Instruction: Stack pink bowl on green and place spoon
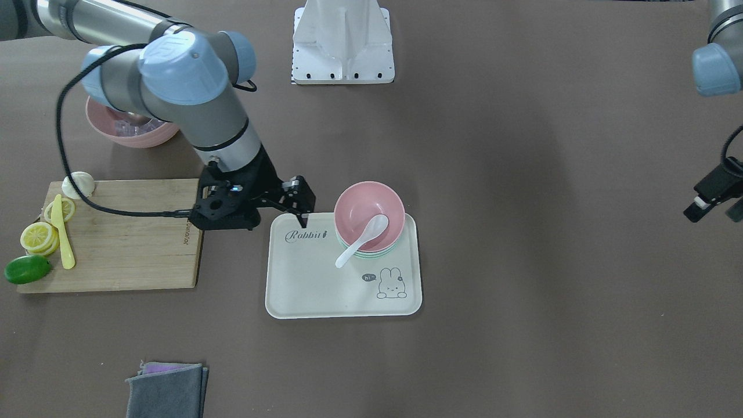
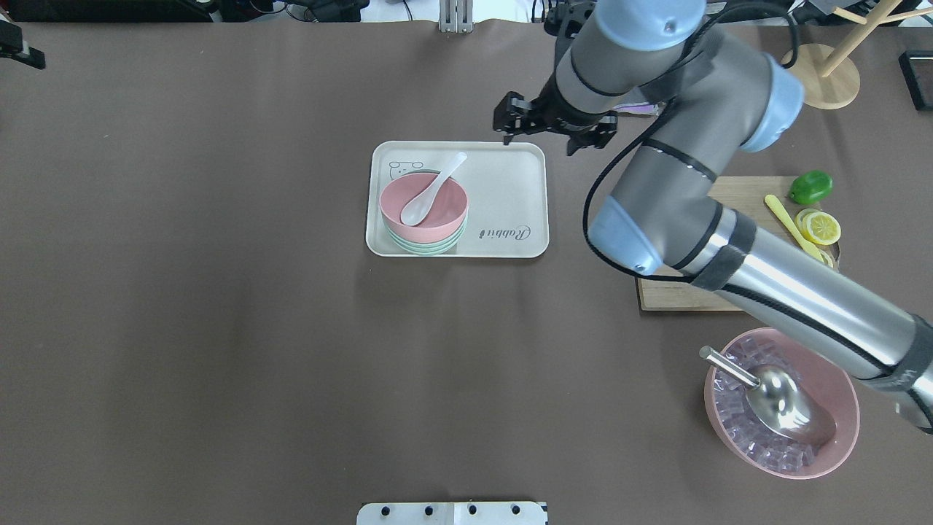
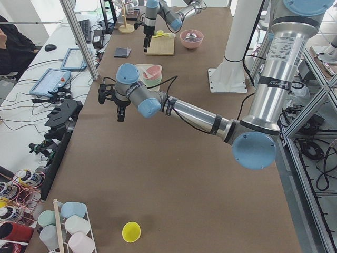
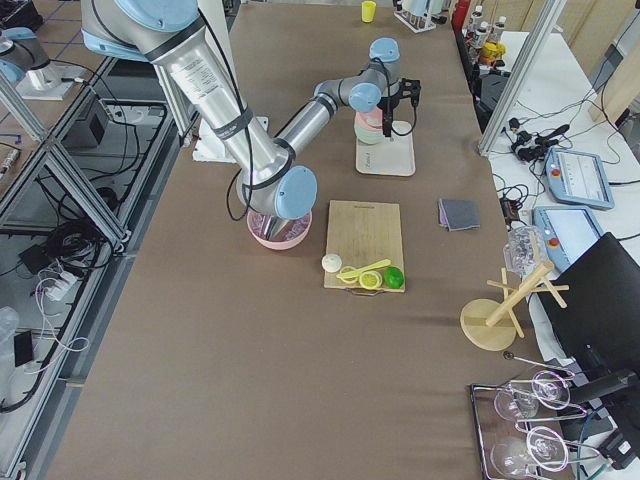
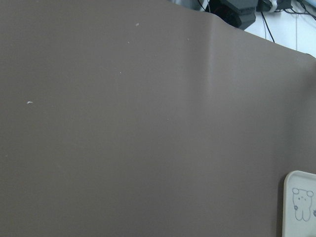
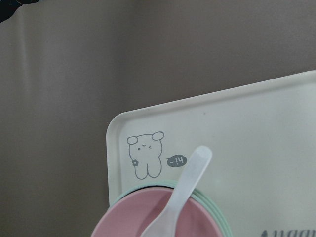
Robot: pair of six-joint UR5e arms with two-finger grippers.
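Observation:
The pink bowl (image 1: 363, 200) sits stacked on the green bowl (image 1: 371, 253) on the white rabbit tray (image 1: 313, 284). The white spoon (image 1: 363, 235) lies in the pink bowl with its handle over the rim. The stack also shows in the overhead view (image 2: 437, 211) and the right wrist view (image 6: 128, 222), where the spoon (image 6: 185, 192) handle points past the rabbit print. My right gripper (image 1: 305, 200) is open and empty, just beside the tray's corner, apart from the bowls. My left gripper (image 1: 717, 197) is open and empty, far off to the side, high above the table.
A wooden cutting board (image 1: 127, 244) with lemon slices, a lime and a yellow knife lies beside the right arm. A large pink bowl of ice with a metal scoop (image 2: 780, 401) stands near the robot. A grey cloth (image 1: 168, 392) lies at the operators' edge.

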